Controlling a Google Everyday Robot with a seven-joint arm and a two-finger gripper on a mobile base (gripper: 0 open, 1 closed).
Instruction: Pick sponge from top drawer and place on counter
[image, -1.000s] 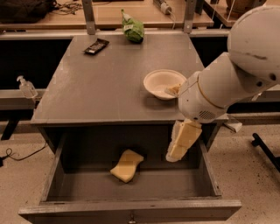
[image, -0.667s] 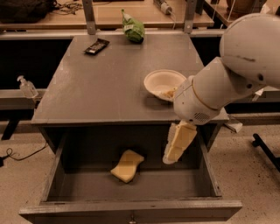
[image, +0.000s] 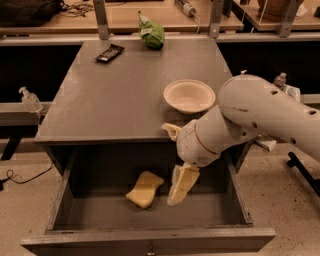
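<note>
Diagonal sponge (image: 145, 189), end effector (image: 176, 197) just beside

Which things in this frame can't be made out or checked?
Camera view:
- The gripper is in the top drawer, right of the sponge; its height above the drawer floor is unreadable.
- The knob: cut off by the bottom edge.
- Front right corner of the counter: hidden by the arm.
- The flat black item: too small to identify.
</note>
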